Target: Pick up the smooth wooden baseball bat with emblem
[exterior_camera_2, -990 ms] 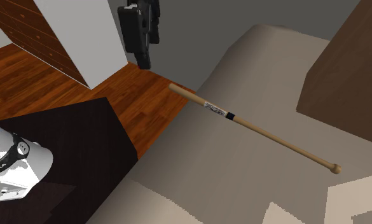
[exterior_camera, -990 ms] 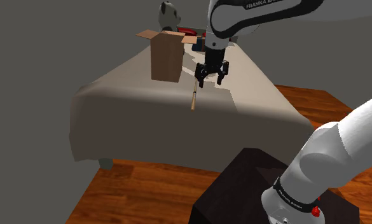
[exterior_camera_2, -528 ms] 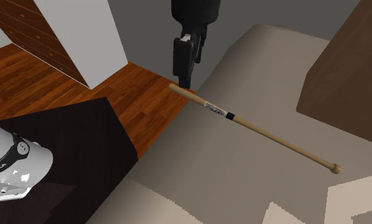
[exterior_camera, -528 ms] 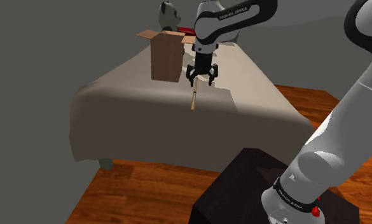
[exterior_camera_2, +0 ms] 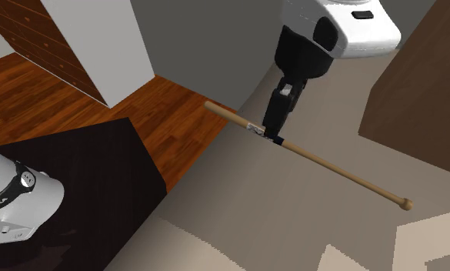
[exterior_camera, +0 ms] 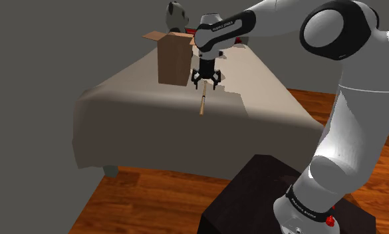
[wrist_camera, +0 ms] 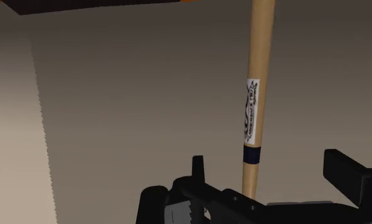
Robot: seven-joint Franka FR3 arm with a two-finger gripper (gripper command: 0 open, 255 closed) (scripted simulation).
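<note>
Stand [exterior_camera: 253, 199] is sitting nearest in the shoulder view, a dark box on a reddish plank floor [exterior_camera: 146, 199]. My white arm [exterior_camera: 346, 126] is rising from it and arching over toward the bed.

Bed [exterior_camera: 139, 126] is wearing a plain beige cover, draping down at the near corner.

Baseball bat [exterior_camera: 203, 103] is lying flat on that cover, pale smooth wood. In the second exterior view the bat [exterior_camera_2: 331, 163] is running on a diagonal, with the knob [exterior_camera_2: 404, 203] pointing to that view's lower right and the thick end reaching the bed's edge at the upper left.

I am holding my jaws released, standing apart on either side of the bat. From the wrist, the bat [wrist_camera: 257, 57] is passing up between my black fingers [wrist_camera: 346, 178], and neither is touching the wood. The white emblem label [wrist_camera: 251, 111] is showing just beyond my fingers, with a black band [wrist_camera: 249, 154] below it, closest to me. In the second exterior view my hand is coming down right at that band.

Brown cardboard box [exterior_camera: 173, 60] is standing just beside the bat, flaps open, on the shoulder view's left of my hand.

Soft toy [exterior_camera: 176, 13], grey and white, is peeking over the box at the bed's far end.

Grey wall [exterior_camera: 53, 46] is closing the scene behind.
</note>
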